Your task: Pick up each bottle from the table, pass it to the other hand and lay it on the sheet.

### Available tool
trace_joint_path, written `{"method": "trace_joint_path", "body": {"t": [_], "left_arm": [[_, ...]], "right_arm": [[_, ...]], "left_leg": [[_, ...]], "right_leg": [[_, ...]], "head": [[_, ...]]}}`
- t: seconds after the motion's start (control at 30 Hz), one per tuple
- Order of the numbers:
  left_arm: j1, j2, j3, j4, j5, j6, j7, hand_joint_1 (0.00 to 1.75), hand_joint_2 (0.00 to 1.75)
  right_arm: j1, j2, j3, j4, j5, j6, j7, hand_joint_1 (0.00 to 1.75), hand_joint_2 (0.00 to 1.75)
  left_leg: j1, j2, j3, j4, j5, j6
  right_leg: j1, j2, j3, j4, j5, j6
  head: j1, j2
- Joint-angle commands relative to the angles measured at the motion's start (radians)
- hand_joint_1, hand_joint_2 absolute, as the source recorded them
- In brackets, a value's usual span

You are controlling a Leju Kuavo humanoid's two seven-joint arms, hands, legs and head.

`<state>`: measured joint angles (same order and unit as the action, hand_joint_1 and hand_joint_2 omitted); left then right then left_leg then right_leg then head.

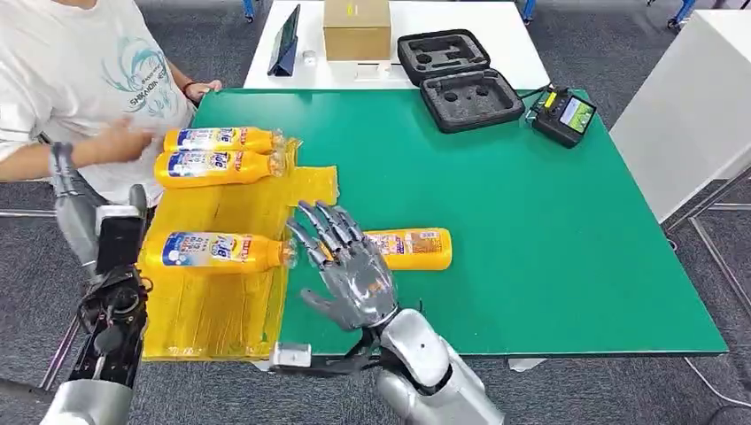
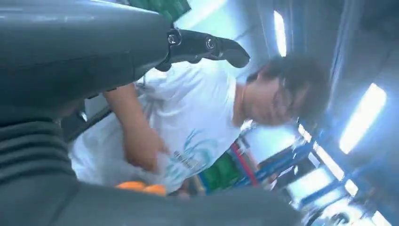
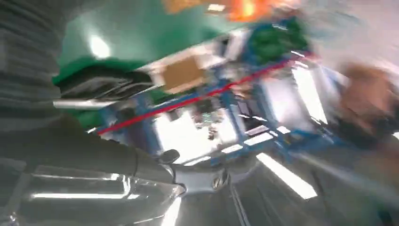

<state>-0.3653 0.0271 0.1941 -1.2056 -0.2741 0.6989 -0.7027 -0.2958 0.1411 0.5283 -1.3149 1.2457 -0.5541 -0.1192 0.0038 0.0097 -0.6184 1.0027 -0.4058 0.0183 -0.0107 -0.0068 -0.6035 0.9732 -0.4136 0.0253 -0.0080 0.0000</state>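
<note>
Right hand (image 1: 345, 266) open, palm facing away, fingers spread, holding nothing, over near part of green counter (image 1: 531, 230). Fourth bottle (image 1: 412, 249) lies on bare counter partly hidden behind right hand; contact unclear. Yellow sheet (image 1: 221, 301) covers counter's near-left corner. Three bottles lie on sheet: two (image 1: 221, 139) (image 1: 217, 167) side by side at far end, third (image 1: 217, 251) midway. Left hand (image 1: 71, 190) raised off counter's left edge; open, holding nothing. Person (image 1: 71, 80) at far-left corner.

Head view looks down on table (image 1: 531, 221); wrist views tilt upward, blurred.
</note>
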Motion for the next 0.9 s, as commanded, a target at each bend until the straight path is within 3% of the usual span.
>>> {"method": "trace_joint_path", "body": {"t": [0.03,0.27,0.53,0.9], "left_arm": [[0.102,-0.019,0.012,-0.098,0.265,-0.034,0.005,0.00,1.75],[0.116,-0.021,0.000,-0.074,0.275,-0.052,0.005,0.00,1.75],[0.117,-0.016,-0.005,-0.061,0.273,-0.057,0.005,0.00,1.75],[0.053,-0.019,-0.021,0.053,0.290,-0.082,0.005,0.00,1.75]], "right_arm": [[-0.228,-0.052,-0.180,0.478,0.001,0.121,0.080,0.00,1.75],[-0.373,-0.038,-0.229,0.781,-0.043,0.113,0.055,0.00,1.75],[-0.396,-0.029,-0.245,0.827,-0.063,0.129,0.049,0.00,1.75],[-0.446,-0.035,-0.347,0.941,-0.195,0.274,-0.012,0.00,1.75]], "left_leg": [[0.000,0.001,0.005,-0.002,-0.001,0.000],[0.001,-0.001,0.004,0.000,-0.001,0.000],[0.000,-0.001,0.003,0.000,-0.001,-0.001],[0.000,-0.004,0.002,0.000,-0.001,-0.001]], "right_leg": [[0.000,0.002,0.005,-0.002,0.000,0.000],[0.000,0.000,0.005,-0.001,-0.001,0.000],[0.000,0.000,0.003,0.000,-0.001,0.000],[0.000,-0.002,0.003,0.000,-0.001,0.000]], "head": [[-0.001,0.000],[0.000,0.000],[0.000,0.000],[0.000,0.000]]}}
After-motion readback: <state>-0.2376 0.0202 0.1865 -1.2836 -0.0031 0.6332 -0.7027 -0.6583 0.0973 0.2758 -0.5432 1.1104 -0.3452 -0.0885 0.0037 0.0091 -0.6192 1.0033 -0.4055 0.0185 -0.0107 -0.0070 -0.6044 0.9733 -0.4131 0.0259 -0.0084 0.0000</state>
